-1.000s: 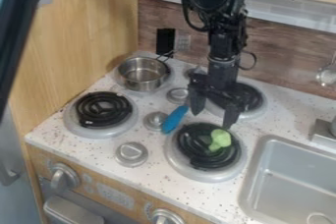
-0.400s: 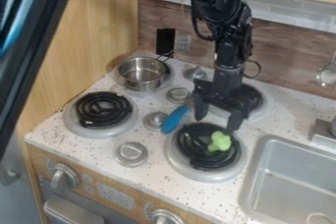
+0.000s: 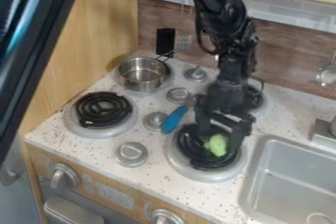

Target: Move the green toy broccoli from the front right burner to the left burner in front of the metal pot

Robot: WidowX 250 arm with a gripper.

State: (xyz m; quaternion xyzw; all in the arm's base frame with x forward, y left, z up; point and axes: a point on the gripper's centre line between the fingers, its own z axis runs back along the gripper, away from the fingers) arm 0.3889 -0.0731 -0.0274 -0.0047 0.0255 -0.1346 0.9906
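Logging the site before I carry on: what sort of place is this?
Likely a toy kitchen: a speckled counter holds coil burners, a small metal pot stands at the back left, and a grey sink is set in at the right.

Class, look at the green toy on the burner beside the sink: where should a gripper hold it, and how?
Probably from above, pinching across its thick rounded body, one finger to each side. The green toy lies low on the black coils, leaving little room beneath, and the gripper hangs over it, fingers apart.
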